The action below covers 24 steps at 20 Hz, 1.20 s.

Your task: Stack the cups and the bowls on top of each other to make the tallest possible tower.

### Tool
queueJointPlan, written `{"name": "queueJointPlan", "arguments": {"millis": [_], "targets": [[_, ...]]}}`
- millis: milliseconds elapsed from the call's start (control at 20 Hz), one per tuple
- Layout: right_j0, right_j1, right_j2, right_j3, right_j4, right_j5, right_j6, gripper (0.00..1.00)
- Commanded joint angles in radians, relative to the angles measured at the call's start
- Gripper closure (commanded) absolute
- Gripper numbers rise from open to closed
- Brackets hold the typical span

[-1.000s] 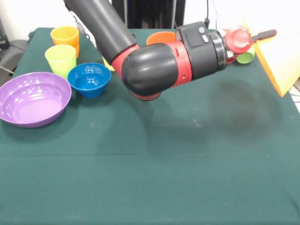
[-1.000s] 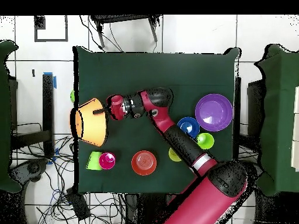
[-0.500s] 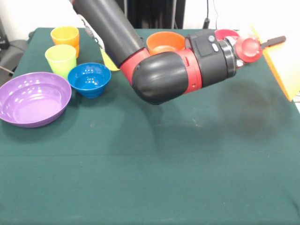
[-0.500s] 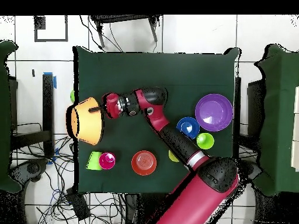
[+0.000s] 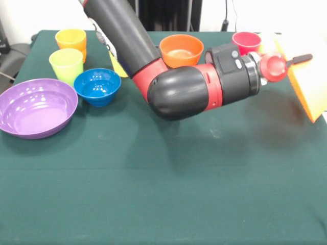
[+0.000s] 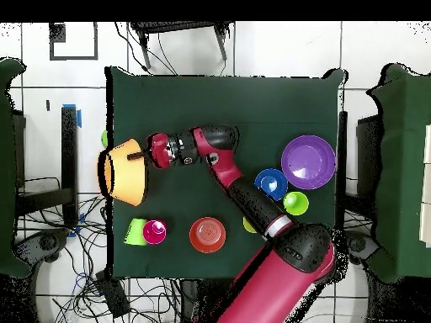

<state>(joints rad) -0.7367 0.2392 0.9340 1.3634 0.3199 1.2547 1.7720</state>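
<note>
My gripper (image 5: 298, 60) is shut on the rim of the large orange-yellow bowl (image 5: 308, 84), which hangs tipped on its side over the table's right edge. From overhead the gripper (image 6: 141, 156) and that bowl (image 6: 126, 172) sit at the table's left edge. The purple bowl (image 5: 36, 107), blue bowl (image 5: 97, 86), lime green cup (image 5: 66, 65) and orange cup (image 5: 71, 42) stand apart at the left. The arm partly hides the yellow cup (image 5: 116, 67). Behind the arm are the red-orange bowl (image 5: 181, 50) and red cup (image 5: 246, 42). A green cup (image 6: 135, 231) lies beside the red cup (image 6: 154, 231).
The arm (image 5: 179, 89) stretches low across the back half of the table from left to right. A green object (image 6: 104, 139) shows at the table's edge just beyond the held bowl. Green cloth (image 5: 163, 194) covers the table.
The arm swung further right in the front view, carrying the orange-yellow bowl toward the table's edge. The red-orange bowl and red cup came out from behind it; the green cup is still partly hidden there.
</note>
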Motion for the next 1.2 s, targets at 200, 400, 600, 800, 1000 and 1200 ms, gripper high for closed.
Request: {"name": "queueJointPlan", "arguments": {"millis": [200, 400, 600, 800, 1000, 1200], "targets": [[0.070, 0.052, -0.122, -0.261, 0.055, 0.063, 0.082, 1.00], [0.075, 0.045, -0.130, -0.269, 0.051, 0.037, 0.094, 1.00], [0.096, 0.046, -0.159, -0.302, 0.046, 0.030, 0.133, 1.00], [0.109, 0.032, -0.167, -0.300, 0.055, 0.027, 0.170, 1.00], [0.129, 0.028, -0.177, -0.333, 0.068, 0.101, 0.192, 1.00], [0.151, 0.025, -0.188, -0.388, 0.073, 0.162, 0.202, 1.00]]}}
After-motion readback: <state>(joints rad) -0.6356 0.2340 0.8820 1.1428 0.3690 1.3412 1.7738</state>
